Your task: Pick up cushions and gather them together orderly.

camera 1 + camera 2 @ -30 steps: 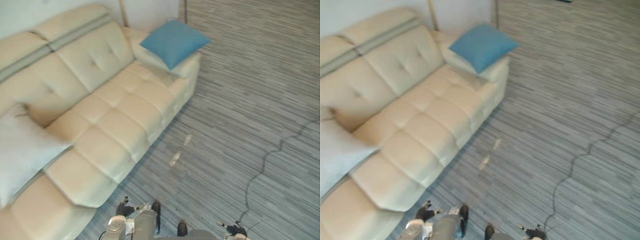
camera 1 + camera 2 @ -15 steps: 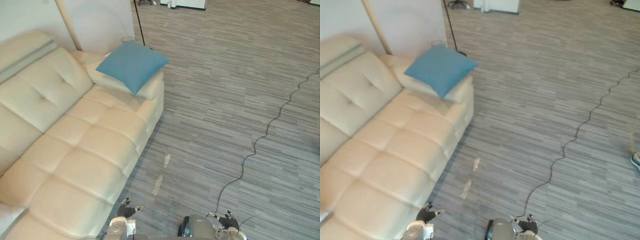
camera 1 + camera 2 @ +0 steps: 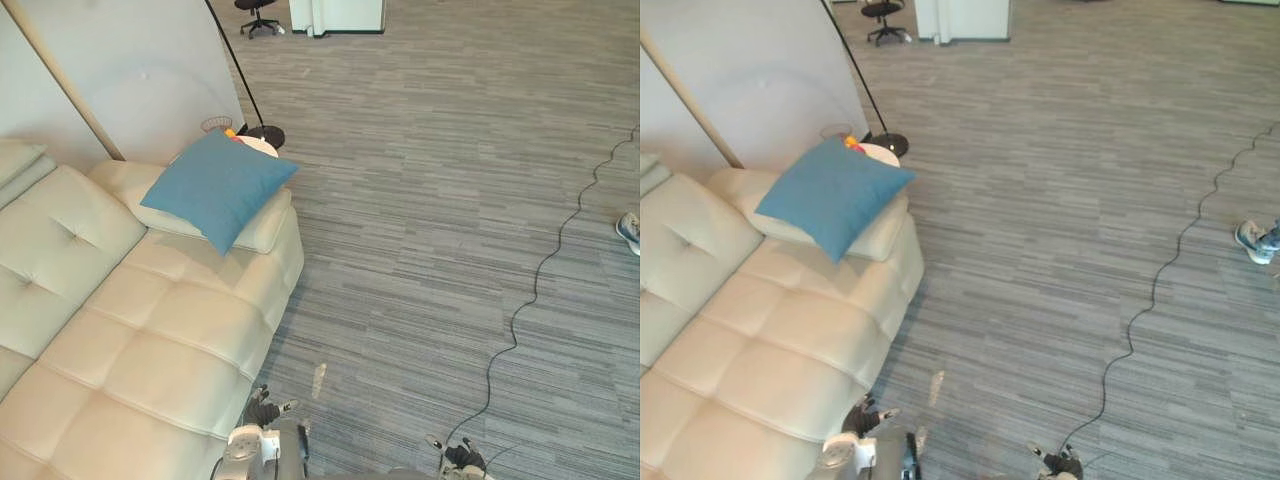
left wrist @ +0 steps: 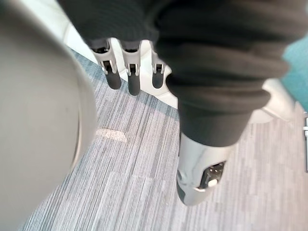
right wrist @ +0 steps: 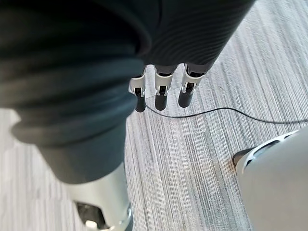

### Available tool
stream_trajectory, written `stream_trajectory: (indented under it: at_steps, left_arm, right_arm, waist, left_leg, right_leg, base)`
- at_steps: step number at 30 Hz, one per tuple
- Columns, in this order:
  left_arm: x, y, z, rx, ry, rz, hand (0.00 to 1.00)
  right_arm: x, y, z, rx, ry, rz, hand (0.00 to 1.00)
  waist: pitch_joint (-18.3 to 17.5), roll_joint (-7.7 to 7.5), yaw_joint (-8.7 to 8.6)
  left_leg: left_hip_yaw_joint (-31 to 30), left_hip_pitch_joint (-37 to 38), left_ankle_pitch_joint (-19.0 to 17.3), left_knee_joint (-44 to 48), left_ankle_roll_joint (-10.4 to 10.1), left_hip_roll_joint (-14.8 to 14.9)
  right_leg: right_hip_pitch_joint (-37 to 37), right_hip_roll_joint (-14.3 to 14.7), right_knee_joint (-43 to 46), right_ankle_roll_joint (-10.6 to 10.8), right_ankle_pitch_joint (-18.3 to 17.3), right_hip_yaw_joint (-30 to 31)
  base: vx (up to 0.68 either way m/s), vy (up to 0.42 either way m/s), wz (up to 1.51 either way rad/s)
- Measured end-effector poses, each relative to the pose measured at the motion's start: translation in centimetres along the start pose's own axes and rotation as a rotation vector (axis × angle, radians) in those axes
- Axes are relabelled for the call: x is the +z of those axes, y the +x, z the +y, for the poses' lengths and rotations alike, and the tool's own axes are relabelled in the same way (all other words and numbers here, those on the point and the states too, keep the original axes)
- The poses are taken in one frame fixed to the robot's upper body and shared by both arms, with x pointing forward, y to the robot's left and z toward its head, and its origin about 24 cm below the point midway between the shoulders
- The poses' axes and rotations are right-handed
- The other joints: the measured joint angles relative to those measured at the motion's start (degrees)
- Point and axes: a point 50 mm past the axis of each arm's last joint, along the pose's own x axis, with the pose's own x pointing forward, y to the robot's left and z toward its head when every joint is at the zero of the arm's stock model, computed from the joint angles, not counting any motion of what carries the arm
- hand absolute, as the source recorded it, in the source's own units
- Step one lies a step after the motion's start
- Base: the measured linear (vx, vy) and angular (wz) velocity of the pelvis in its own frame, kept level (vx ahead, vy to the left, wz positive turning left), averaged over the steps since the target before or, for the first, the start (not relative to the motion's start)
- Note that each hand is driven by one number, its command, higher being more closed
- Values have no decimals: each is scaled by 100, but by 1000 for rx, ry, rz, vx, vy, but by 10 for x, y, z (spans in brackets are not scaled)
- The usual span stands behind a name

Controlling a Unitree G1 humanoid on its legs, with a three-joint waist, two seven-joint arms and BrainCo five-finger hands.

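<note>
1. The left hand (image 4: 132, 79) hung with its fingers (image 4: 114, 74) straight and slightly spread and the thumb apart. It held nothing and touched nothing, with the striped grey carpet (image 3: 430, 200) below it. In the head views it sat at 6 o'clock, near the sofa's front edge.
2. The right hand (image 5: 161, 96) was much the same: fingers (image 5: 186, 92) straight and relaxed, empty, over the carpet. In the head views it sat at about 5 o'clock on the bottom edge.
3. The blue cushion (image 3: 215, 187) lay at 10 o'clock on the padded far end of the cream sofa (image 3: 150, 340), well apart from both hands.
4. The cream pad (image 3: 262, 228) under the cushion may have been an armrest or another cushion; I could not tell which.
5. The sofa was cut off by the left and bottom edges.
6. At 11 o'clock, just behind the cushion, stood a floor lamp's dark round base (image 3: 266, 136). Small white and orange things beside it were too small to make out.
7. At 3 o'clock a person's shoe (image 3: 628, 230) was cut off by the edge. At 12 o'clock an office chair (image 3: 256, 10) was partly cut off too.
</note>
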Motion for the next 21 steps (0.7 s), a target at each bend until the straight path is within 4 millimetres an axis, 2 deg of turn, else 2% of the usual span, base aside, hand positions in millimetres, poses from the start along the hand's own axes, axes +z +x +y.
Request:
stream_trajectory:
  at_steps: [1,2,3,4,5,6,7,8,9,10,11,12,13,14,15,16,17,18,19,20,21]
  left_arm:
    - [0,0,-2,-7,5,-1,0]
    - [2,1,0,-4,11,-4,0]
    - [2,1,0,-6,13,-1,0]
    - [2,2,3,-5,33,0,0]
    - [3,2,4,-5,40,-3,0]
    - [4,2,5,-5,44,-6,0]
    - [4,2,5,-6,43,-5,0]
    - [1,2,4,-9,54,8,0]
    - [1,2,5,-10,58,10,0]
    - [-2,1,4,-9,60,19,0]
    - [-2,1,4,-11,62,20,0]
    - [0,2,3,-15,67,15,0]
    - [2,2,1,-20,71,8,0]
    - [5,3,0,-19,66,2,0]
    - [7,4,-1,-20,61,-6,0]
    - [8,4,-1,-19,62,-9,0]
    - [6,4,2,-11,65,-5,0]
    - [3,3,5,-3,70,2,0]
    - [2,3,6,-1,70,5,0]
    - [-6,2,2,0,63,41,0]
    - [-10,0,1,-4,61,55,0]
  right_arm:
    - [3,1,-3,-8,-1,-4,0]
    - [-1,1,2,-3,-3,17,0]
    - [-1,1,5,4,0,19,0]
    - [-1,0,15,28,9,14,0]
    - [-2,-1,16,30,10,16,0]
    - [-8,-2,14,29,2,31,0]
    - [-9,-3,14,30,-2,32,0]
    - [-8,-3,14,35,-22,27,0]
    - [-6,-2,13,36,-30,19,0]
    - [-4,-3,11,32,-30,2,0]
    - [-5,-3,10,32,-32,0,0]
    - [-4,-3,9,33,-38,-3,0]
    - [-2,-2,9,34,-40,-11,0]
    - [0,-2,11,42,-43,-16,0]
    - [4,-1,11,45,-46,-25,0]
    - [5,-1,11,46,-46,-27,0]
    - [7,0,14,53,-50,-31,0]
    - [6,0,15,58,-55,-26,0]
    - [4,0,14,57,-55,-22,0]
    - [9,2,9,45,-61,-28,0]
    - [11,3,5,39,-70,-33,0]
  waist:
    - [-11,27,46]
    - [-13,-61,92]
    - [-58,-86,92]
    - [-113,-263,47]
    - [-114,-288,44]
    - [-160,-354,79]
    - [-169,-369,103]
    - [-189,-415,94]
    - [-188,-420,58]
    - [-180,-390,0]
    - [-182,-386,-12]
    - [-157,-360,-15]
    - [-135,-320,-34]
    - [-134,-309,-37]
    - [-128,-256,-39]
    - [-131,-244,-46]
    - [-130,-239,-85]
    - [-141,-352,-124]
    - [-141,-406,-129]
    - [-135,-227,-145]
    - [-184,-158,-146]
  left_leg:
    - [-22,89,344,-818,-36,-112]
    - [-65,173,1057,-966,75,-215]
    - [-28,190,1142,-964,184,-262]
    - [42,141,793,-651,411,-401]
    - [62,146,703,-547,457,-415]
    - [185,230,306,-225,467,-417]
    - [204,327,180,-178,470,-426]
    - [240,667,-65,-204,487,-500]
    - [239,866,-197,-207,487,-532]
    - [211,1315,-344,-263,466,-547]
    - [190,1489,-355,-322,451,-552]
    - [149,1853,-355,-491,451,-546]
    - [124,2167,-356,-644,450,-488]
    - [116,2313,-366,-672,432,-419]
    - [82,2459,-418,-716,347,-276]
    - [47,2489,-431,-733,326,-243]
    - [-56,2596,-493,-824,226,-107]
    - [-241,2667,-634,-831,48,-124]
    - [-310,2688,-694,-825,3,-144]
    - [-580,2812,-905,-690,-89,51]
    - [-662,2747,-902,-573,-95,143]
  right_leg:
    - [117,16,-170,86,-29,87]
    - [341,-45,-337,211,-72,272]
    - [369,-88,-370,229,-75,335]
    - [308,-264,-158,319,-18,511]
    - [299,-294,-38,323,-16,558]
    - [94,-368,786,385,-37,742]
    - [-97,-392,1311,586,-26,770]
    - [-732,-579,2904,1162,221,778]
    - [-1049,-668,3737,1300,290,748]
    - [-1482,-796,4668,1171,211,562]
    - [-1616,-851,4815,1118,164,455]
    - [-1844,-915,4799,948,37,238]
    - [-2073,-917,4413,750,-100,43]
    - [-2231,-858,3948,665,-165,-7]
    - [-2431,-730,3289,654,-155,28]
    - [-2497,-686,3048,650,-114,65]
    - [-2648,-540,2077,689,223,313]
    - [-2678,-471,1150,707,889,731]
    - [-2671,-471,1018,714,1149,843]
    - [-2673,-309,1419,524,1231,774]
    - [-2665,-285,1464,494,1078,720]
  base:
    - [598,173,-42]
    - [499,154,-47]
    - [765,217,-40]
    - [439,112,-13]
    - [650,186,-14]
    - [421,143,-17]
    - [531,175,-29]
    - [541,152,-25]
    - [661,137,-12]
    - [654,113,3]
    - [524,65,16]
    - [470,-11,21]
    - [458,-37,25]
    - [534,-93,26]
    - [345,-106,21]
    - [416,-167,33]
    - [412,-210,53]
    - [410,-230,56]
    - [429,-287,51]
    - [352,-246,28]
    - [493,-370,38]
